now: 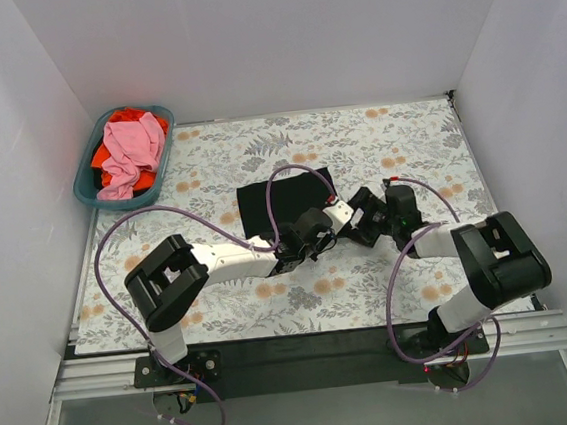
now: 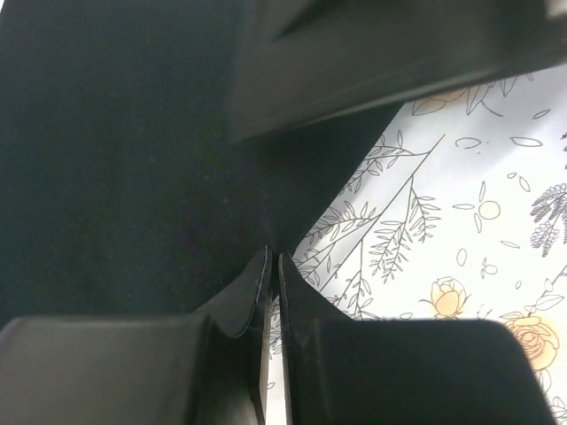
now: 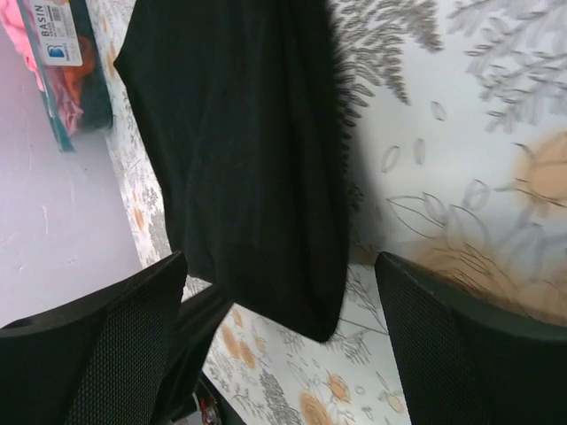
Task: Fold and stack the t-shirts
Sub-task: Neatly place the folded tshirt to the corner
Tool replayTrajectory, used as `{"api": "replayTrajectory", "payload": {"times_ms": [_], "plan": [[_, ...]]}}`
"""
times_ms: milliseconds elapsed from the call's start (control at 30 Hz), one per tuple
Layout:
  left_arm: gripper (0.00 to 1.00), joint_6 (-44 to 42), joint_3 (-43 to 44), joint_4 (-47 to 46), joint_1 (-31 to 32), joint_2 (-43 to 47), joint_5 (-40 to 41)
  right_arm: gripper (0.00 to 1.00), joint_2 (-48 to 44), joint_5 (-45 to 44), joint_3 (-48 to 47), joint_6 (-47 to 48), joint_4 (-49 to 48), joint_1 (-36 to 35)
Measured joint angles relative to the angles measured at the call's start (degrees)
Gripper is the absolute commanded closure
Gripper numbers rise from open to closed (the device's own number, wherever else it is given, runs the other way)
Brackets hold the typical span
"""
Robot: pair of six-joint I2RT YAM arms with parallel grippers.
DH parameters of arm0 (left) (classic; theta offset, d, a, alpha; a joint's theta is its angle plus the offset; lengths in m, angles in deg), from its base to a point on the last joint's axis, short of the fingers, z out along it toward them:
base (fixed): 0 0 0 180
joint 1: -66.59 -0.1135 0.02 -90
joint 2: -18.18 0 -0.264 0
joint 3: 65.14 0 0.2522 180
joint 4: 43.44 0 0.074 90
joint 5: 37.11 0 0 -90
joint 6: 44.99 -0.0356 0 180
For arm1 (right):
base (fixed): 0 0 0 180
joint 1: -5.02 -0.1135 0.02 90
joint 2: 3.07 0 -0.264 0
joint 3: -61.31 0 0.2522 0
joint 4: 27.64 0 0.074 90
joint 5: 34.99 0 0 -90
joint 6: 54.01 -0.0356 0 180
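Note:
A folded black t-shirt (image 1: pixel 277 198) lies on the flowered cloth in mid-table. It fills the left of the left wrist view (image 2: pixel 115 159) and the middle of the right wrist view (image 3: pixel 248 150). My left gripper (image 1: pixel 328 219) sits at the shirt's near right corner. Its jaws are shut to a thin slit (image 2: pixel 273 257) right at the cloth's edge. My right gripper (image 1: pixel 360 217) is open just right of that corner, and the shirt's corner lies ahead between its fingers (image 3: pixel 282 261). A pink t-shirt (image 1: pixel 132 147) and an orange-red one (image 1: pixel 129 115) lie bunched in the basket.
The teal plastic basket (image 1: pixel 90 186) stands at the far left corner and also shows in the right wrist view (image 3: pixel 62 133). White walls close in the left, back and right. Purple cables loop over both arms. The two grippers are close together.

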Motion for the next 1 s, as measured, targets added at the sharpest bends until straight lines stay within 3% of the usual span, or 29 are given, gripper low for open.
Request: {"api": "replayTrajectory", "payload": {"times_ms": [100, 200, 267, 300, 333, 433, 633, 833, 867, 1000], "plan": [[1.0, 0.6, 0.0, -0.2, 0.0, 0.0, -0.3, 0.11, 3.7, -0.6, -2.1, -1.7, -2.8, -2.1], [1.0, 1.1, 0.0, -0.2, 0.0, 0.0, -0.4, 0.21, 7.6, -0.9, -5.1, -2.4, -4.0, -3.6], [0.96, 1.6, 0.0, -0.3, 0.0, 0.0, -0.4, 0.38, 9.7, -1.1, -6.4, -2.8, -4.8, -4.1], [0.88, 1.9, 0.0, -0.3, 0.0, 0.0, -0.4, 0.47, 10.3, -1.6, -6.8, -2.6, -4.9, -4.3], [0.83, 2.3, 0.0, -0.3, 0.0, 0.0, -0.4, 0.74, 11.2, -2.0, -7.1, -2.2, -4.9, -4.5], [0.66, 3.6, -0.2, -0.6, 0.0, 0.5, -0.4, 0.99, 12.8, -2.5, -7.5, -1.2, -4.4, -4.5], [0.31, 6.8, -1.3, -0.5, -0.3, 4.1, 0.6, 0.99, 13.1, -3.0, -9.3, 4.2, -3.6, -4.0], [0.27, 13.2, -4.0, 2.4, -7.1, 15.0, 1.1, 0.99, 13.1, -5.7, -14.2, 16.7, 1.4, 0.7], [0.18, 14.7, -4.9, 3.3, -9.4, 17.7, 1.3, 0.99, 13.3, -6.5, -15.9, 19.3, 2.9, 1.8], [0.05, 20.9, -8.3, 7.8, -18.9, 27.8, 2.9, 0.99, 17.3, -9.8, -27.0, 31.2, 9.1, 6.1]]}}
